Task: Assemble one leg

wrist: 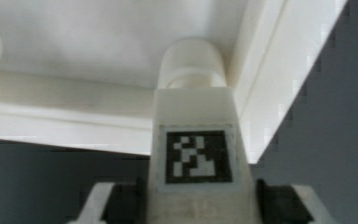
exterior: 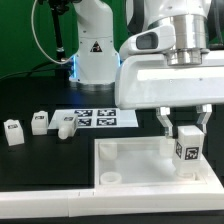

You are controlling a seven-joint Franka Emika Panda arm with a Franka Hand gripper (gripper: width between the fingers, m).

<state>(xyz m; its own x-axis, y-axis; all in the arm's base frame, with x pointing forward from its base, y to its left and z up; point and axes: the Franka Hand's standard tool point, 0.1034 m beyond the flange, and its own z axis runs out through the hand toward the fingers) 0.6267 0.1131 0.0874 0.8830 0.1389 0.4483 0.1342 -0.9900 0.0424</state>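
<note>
Exterior view: the rimmed white panel [exterior: 135,165] is lying flat on the black table [exterior: 30,165], nearest the camera. The gripper [exterior: 186,136] is hanging over the panel's near corner on the exterior view's right. It is clenching the leg [exterior: 186,150] between its two fingers [exterior: 166,124], one finger on each side of the post. The leg is standing upright, with its black-and-white tag facing the camera. Its lower part is reaching below the fingertips, down inside the panel's rim. Whether its foot is touching the panel's floor cannot be told. Beyond the panel's far edge, the marker board [exterior: 95,117] is lying flat. Three spare posts [exterior: 40,122] are sitting well apart from the panel, off its far corner on the exterior view's left. The robot base [exterior: 95,50] is standing farther back, behind the marker board.

Wrist view: the leg [wrist: 197,140] is running straight out from between the gripper [wrist: 194,205] fingers [wrist: 108,205], with its tag just beyond the fingertips. Its rounded far end is pointing into the inner corner of the rimmed white panel [wrist: 300,60], close to where two rim walls are meeting. Contact there is not clear.
</note>
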